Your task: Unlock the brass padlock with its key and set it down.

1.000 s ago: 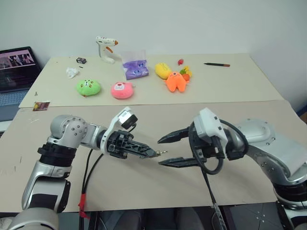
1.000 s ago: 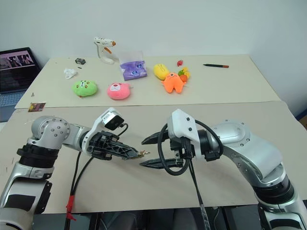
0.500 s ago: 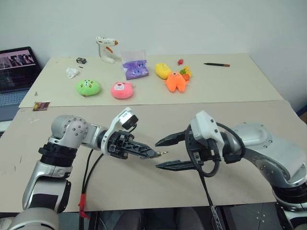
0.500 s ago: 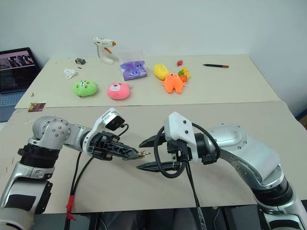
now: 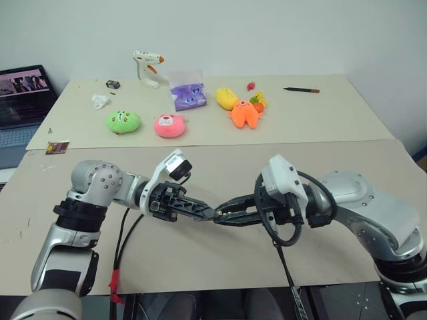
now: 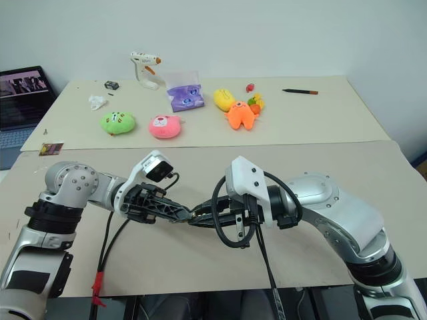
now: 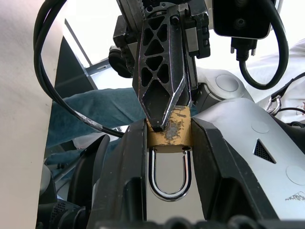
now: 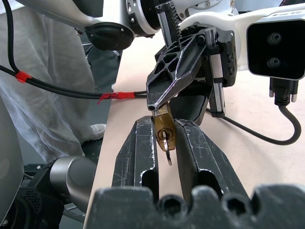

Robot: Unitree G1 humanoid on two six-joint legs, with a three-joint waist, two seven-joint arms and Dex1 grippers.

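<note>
A plain white wall [image 5: 267, 33] runs across the back, evenly lit, no hard shadows anywhere. In front of it sits a beige-topped far table [image 5: 320, 120], butted edge to edge against a nearer tan table [image 5: 220, 267]; the seam between them cuts straight across the middle. Off to the left, an open dark laptop [image 5: 20, 100] glows with a picture on its screen, resting on a separate lower surface just beside the far table's corner. Down the right side, past the table edge, there is more of the white wall. Beneath the near table's front edge the floor is dark and shadowed.
</note>
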